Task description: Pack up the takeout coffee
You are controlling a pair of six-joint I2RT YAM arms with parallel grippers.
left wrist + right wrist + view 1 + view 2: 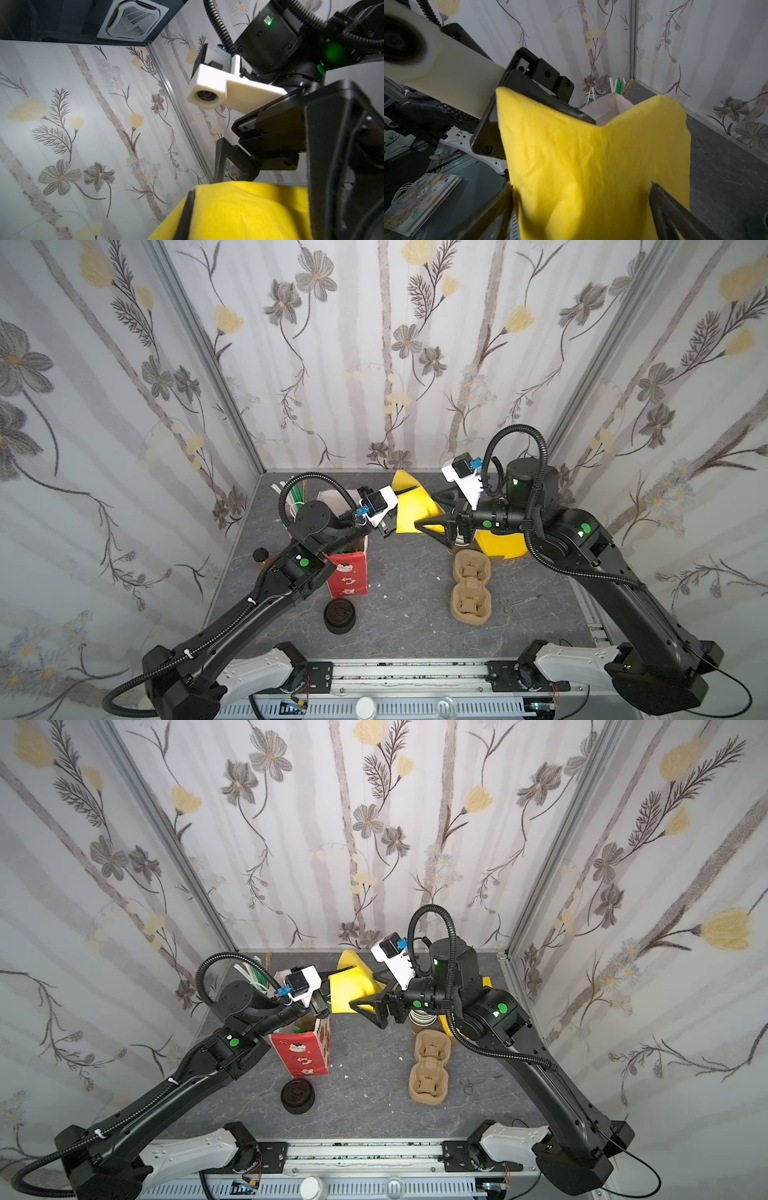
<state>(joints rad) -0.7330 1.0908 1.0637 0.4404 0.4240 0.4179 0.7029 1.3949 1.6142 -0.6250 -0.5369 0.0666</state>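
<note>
My left end effector [582, 116] is pressed together on the top rim of the yellow bag [591, 158], pinching that edge. My right end effector [581, 185] is spread wide, with a finger at each side of the bag's hanging panel; I cannot tell whether either touches the fabric. The takeout coffee [261, 556] stands on the desk [407, 622], well apart from both end effectors. It is off to the left of my left end effector and partly hidden behind that arm's elbow. Stacked pulp cup carriers [471, 591] lie near my right end effector, on the side toward my base. A red paper bag [347, 576] stands just beside my left one.
</note>
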